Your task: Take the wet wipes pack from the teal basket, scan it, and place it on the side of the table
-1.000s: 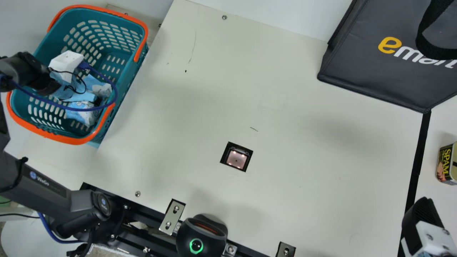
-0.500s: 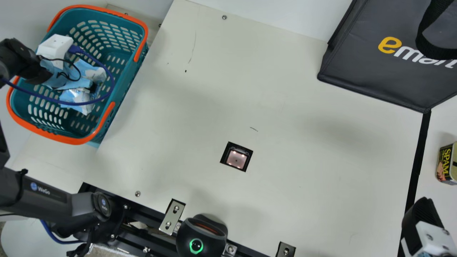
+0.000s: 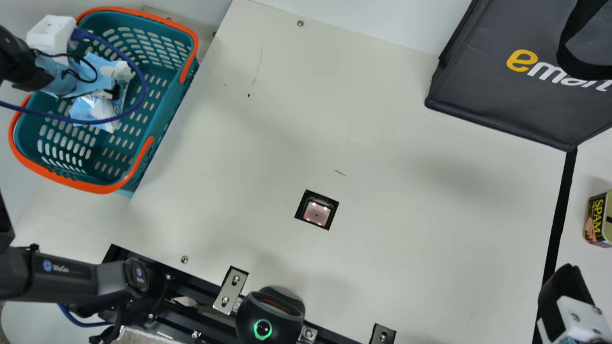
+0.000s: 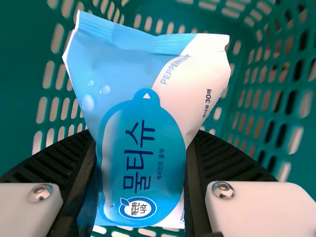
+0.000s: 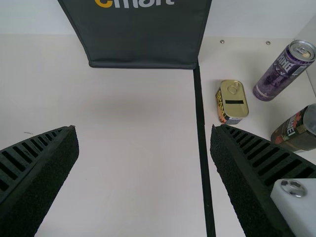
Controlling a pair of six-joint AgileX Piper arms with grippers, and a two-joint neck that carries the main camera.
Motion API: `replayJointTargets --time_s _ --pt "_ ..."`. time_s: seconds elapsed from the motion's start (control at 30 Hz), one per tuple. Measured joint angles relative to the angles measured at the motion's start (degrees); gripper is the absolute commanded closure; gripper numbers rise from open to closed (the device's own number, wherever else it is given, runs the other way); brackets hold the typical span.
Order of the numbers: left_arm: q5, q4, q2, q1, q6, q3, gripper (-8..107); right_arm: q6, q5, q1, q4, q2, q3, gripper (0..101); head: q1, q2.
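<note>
Ok so cream counter [image 3: 406, 263] w/ lit scanner [image 3: 316, 213] sunk in, dark bag [image 3: 487, 91] & tin [image 3: 597, 219] nr black strip [image 3: 559, 205]. L gripper [image 3: 114, 90]: jaws pinching wipes pack [image 4: 140, 123] inside teal basket [image 3: 162, 110]. R gripper [image 3: 569, 286]: jaws spread, nothing btwn.

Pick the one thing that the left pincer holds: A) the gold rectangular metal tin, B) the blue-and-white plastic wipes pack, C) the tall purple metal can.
B: the left pincer has its two black ribbed fingers pressed against opposite sides of the wipes pack.
</note>
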Motion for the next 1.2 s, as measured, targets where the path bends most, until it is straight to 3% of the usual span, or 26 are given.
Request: replayJointTargets --time_s 0.67,1.2 --pt "11.6 -0.8 -10.1 -6.5 -11.4 -8.4 107 0.0 -0.1 0.0 0.0 0.0 0.0 6 0.0 0.0" --pt "16.0 0.6 -18.9 -20.4 -19.5 -6.0 107 0.0 -0.1 0.0 0.0 0.0 0.0 6 0.0 0.0"
